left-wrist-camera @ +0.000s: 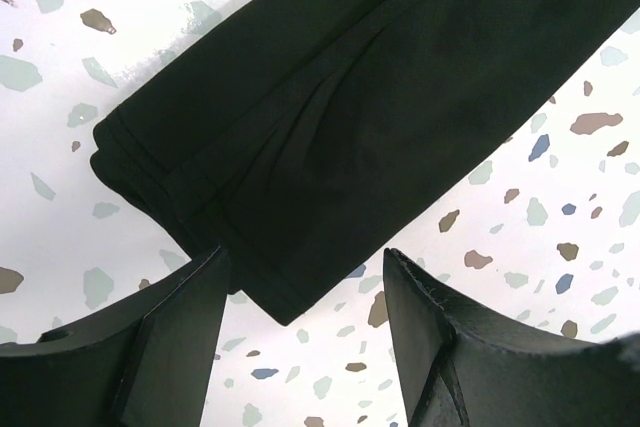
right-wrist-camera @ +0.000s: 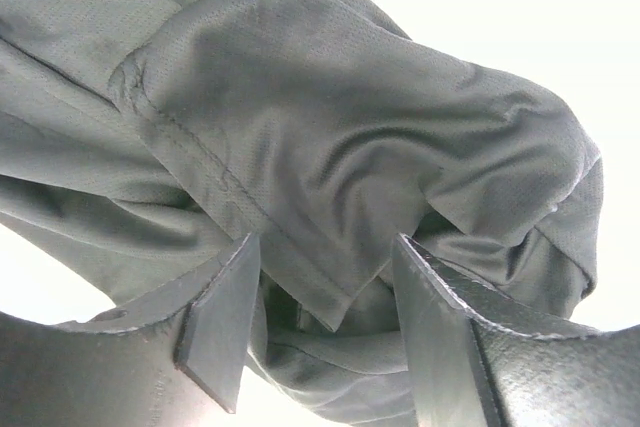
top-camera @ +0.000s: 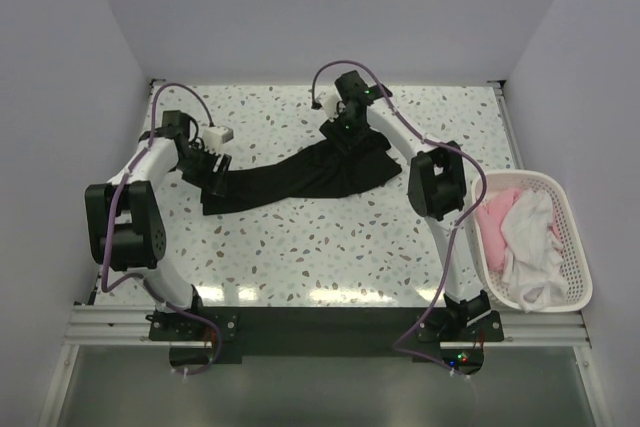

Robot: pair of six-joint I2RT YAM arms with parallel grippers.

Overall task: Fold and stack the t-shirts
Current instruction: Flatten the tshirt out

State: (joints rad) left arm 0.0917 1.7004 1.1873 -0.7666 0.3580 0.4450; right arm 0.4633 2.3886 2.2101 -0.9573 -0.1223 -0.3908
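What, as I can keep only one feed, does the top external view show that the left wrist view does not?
Only the top external view shows the right claw at the far end of the black t-shirt, and the basket holding a white shirt and a pink shirt. Only the left wrist view shows the left claw up close, open, with the shirt's layered hem corner reaching into its gap. Both show the black t-shirt lying on the speckled table.

One t-shirt [top-camera: 300, 179] stretched across the table [top-camera: 300, 247] centre, left gripper [top-camera: 215, 179] at its 9 o'clock end, right gripper [top-camera: 345, 133] at its 1 o'clock end, basket [top-camera: 572, 237] holding t-shirts [top-camera: 528, 242] at 4 o'clock.
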